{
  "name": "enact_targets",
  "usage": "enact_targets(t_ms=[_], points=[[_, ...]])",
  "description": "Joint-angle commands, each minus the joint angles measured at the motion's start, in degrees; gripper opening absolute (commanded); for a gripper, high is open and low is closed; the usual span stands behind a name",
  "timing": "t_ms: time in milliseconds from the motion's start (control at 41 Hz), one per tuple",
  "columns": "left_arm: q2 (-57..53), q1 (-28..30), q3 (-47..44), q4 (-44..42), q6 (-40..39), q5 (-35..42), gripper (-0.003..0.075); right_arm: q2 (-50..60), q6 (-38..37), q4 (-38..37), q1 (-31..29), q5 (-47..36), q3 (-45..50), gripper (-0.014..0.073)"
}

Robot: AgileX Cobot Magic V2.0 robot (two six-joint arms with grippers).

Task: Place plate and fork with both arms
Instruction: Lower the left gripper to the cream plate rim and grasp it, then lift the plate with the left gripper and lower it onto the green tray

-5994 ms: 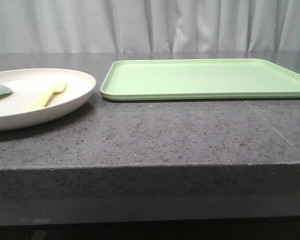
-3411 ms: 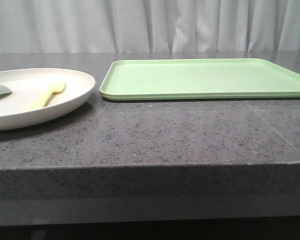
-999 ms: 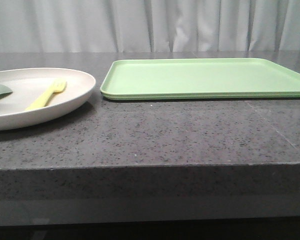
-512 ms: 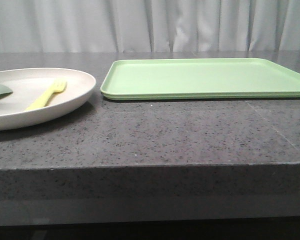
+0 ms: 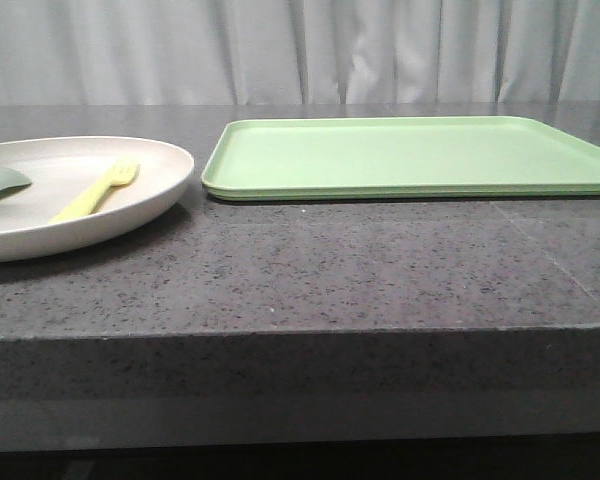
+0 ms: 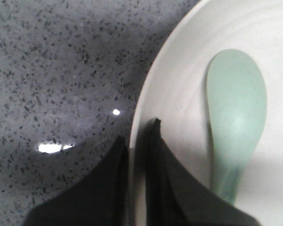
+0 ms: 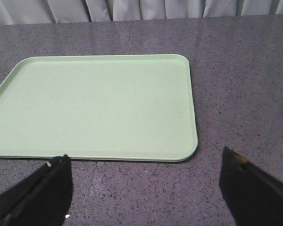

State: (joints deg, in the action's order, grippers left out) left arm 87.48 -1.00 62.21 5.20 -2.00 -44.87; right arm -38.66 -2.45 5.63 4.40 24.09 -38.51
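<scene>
Three views are described in order.

Front view: the plate (image 5: 130, 205) rests on the grey speckled table (image 5: 330, 270) at the left, its left part cut off by the frame edge. The fork (image 5: 95, 191) lies inside the plate, tines pointing far. A grey-green spoon (image 5: 0, 182) lies in the plate's left part. The green tray (image 5: 410, 155) lies flat to the right of the plate, close by but apart. No arm appears in this view.

Left wrist view: the left gripper (image 6: 137, 141) straddles the plate rim, one finger outside, one inside, nearly closed on the rim. The spoon lies just beside the inner finger.

Right wrist view: the right gripper (image 7: 146, 183) hangs over bare table near the tray, fingers spread wide, holding nothing.

No writing or labels are legible.
</scene>
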Motion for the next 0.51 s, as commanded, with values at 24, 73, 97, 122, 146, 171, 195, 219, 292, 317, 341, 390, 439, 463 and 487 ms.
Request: enact_targets(t_ms=[24,73,97,122,146,171,195,219,292,317,341,390,439,463,487], points=[[-1.74,-0.04,1.33,-0.39,0.06,1.16,-0.0018,-0.15,0.44,-0.37,0.01,-4.01,-2.15,0.0653],[-2.07,-0.04,1.33,-0.39,0.06,1.16,-0.0017,-0.15,0.44,-0.37,0.01,-4.01,-2.15,0.0653],[-2.42,0.07,1.33,-0.26,0.06,1.16,-0.0017,-0.15,0.44,-0.37,0.01,-4.01,-2.15,0.0653],[-2.71,0.25,1.33,0.28,0.14,1.16,-0.0017,-0.15,0.44,-0.37,0.01,-4.01,-2.15,0.0653],[-3.21,0.66,1.33,1.05,0.58,1.16,-0.0017,-0.15,0.44,-0.37,0.01,-4.01,-2.15,0.0653],[-3.54,1.06,1.33,2.06,1.16,1.28,-0.0017,-0.15,0.44,-0.37,0.01,-4.01,-2.15,0.0653],[-3.95,1.58,1.33,3.69,2.00,1.38,-0.0017,-0.15,0.44,-0.37,0.01,-4.01,-2.15,0.0653],[-4.51,2.40,1.33,5.09,3.15,1.38,-0.0017,-0.15,0.44,-0.37,0.01,-4.01,-2.15,0.0653],[-5.88,4.86,1.33,9.86,6.43,1.41,-0.0017,-0.15,0.44,-0.37,0.01,-4.07,-2.15,0.0653],[-6.26,5.66,1.33,11.55,7.28,1.41,-0.0017,-0.15,0.44,-0.37,0.01,-4.07,-2.15,0.0653],[-6.66,6.46,1.33,12.94,8.22,1.41,-0.0017,-0.15,0.44,-0.37,0.01,-4.07,-2.15,0.0653],[-7.42,8.37,1.33,16.10,10.24,1.15,-0.0017,-0.15,0.44,-0.37,0.01,-4.07,-2.15,0.0653],[-8.08,10.19,1.33,19.32,12.30,0.59,-0.0017,-0.15,0.44,-0.37,0.01,-4.07,-2.15,0.0653],[-8.37,10.89,1.33,20.78,13.17,0.32,-0.0017,-0.15,0.44,-0.37,0.01,-4.07,-2.15,0.0653],[-8.67,11.79,1.33,22.25,14.36,0.00,-0.0017,-0.15,0.44,-0.37,0.01,-4.07,-2.15,0.0653]])
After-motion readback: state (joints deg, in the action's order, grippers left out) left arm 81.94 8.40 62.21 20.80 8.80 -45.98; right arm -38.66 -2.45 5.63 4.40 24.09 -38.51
